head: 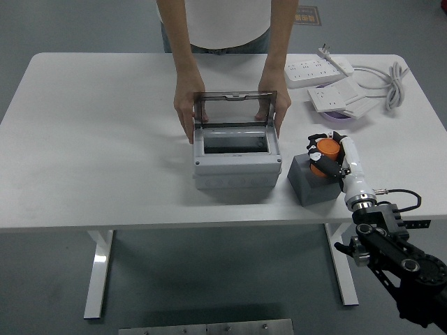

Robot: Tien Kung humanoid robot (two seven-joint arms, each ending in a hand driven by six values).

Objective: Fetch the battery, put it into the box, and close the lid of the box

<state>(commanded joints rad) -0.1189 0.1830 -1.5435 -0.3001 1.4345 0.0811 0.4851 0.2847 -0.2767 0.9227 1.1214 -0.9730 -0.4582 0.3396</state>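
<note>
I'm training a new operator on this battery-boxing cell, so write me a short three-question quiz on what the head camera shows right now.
1. True or false: the box has its smoky lid closed.
2. What does the right hand grip? A) a power strip B) the orange battery C) the lid
3. Who steadies the box, and how?

Key
1. False: the lid stands open at the far edge.
2. B, just above the grey holder.
3. The person across the table, with one hand on each side of the box. The power strips lie untouched at the far right.
</note>
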